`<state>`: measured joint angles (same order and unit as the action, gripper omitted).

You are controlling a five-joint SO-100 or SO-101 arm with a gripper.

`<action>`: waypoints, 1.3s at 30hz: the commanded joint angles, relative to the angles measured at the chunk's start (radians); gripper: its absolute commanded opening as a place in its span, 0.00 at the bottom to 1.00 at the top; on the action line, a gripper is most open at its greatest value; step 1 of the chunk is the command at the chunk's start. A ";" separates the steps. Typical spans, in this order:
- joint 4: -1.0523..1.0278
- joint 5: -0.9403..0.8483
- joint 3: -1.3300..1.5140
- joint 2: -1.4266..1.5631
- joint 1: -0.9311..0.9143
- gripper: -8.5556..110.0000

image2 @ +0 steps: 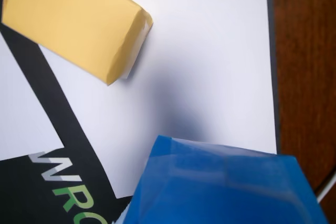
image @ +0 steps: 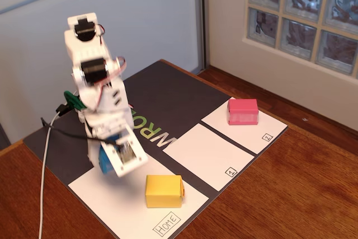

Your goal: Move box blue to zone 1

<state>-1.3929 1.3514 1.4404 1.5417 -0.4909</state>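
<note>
We judge the task to be in its early part: the box blue [image: 104, 162] is up in the pincer [image: 114, 163], and zone 1 [image: 208, 156] lies bare, with nothing on it yet. What is left is the carry across to that panel and the setting down.

Taking the yellow box [image: 163, 190] as our landmark: in the fixed view the box blue hangs just to the left of it and a little higher in the picture, over the Home panel [image: 112, 205], on which the yellow box itself stands. Zone 1 lies to the right of the yellow box and further back, across a dark strip of the mat [image: 168, 90]. The pink box [image: 243, 111] sits further right still, on the panel marked 2 [image: 251, 130].

The pincer appears closed on the box blue, though in the fixed view the white arm hides most of the box and we cannot see the contact plainly. In the wrist view the box blue [image2: 226, 187] fills the lower edge of the frame, close under the camera, and casts a soft shadow on the white paper between it and the yellow box [image2: 68, 22], which suggests that it is lifted clear of the sheet. The two boxes are apart, not touching.

The wooden worktop [image: 291, 194] shows around the mat.
</note>
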 commanded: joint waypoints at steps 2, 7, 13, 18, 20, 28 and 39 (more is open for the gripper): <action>-0.080 -0.011 -0.091 0.137 0.048 0.07; -0.123 0.026 -0.104 0.215 0.173 0.07; -0.130 0.130 -0.109 0.245 0.373 0.07; -0.121 0.219 -0.114 0.229 0.511 0.07; -0.120 0.247 -0.120 0.209 0.543 0.07; -0.074 0.331 -0.198 0.069 0.595 0.07; -0.041 0.293 -0.466 -0.313 0.626 0.07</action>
<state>-1.4496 1.6521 1.1244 1.3407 0.1197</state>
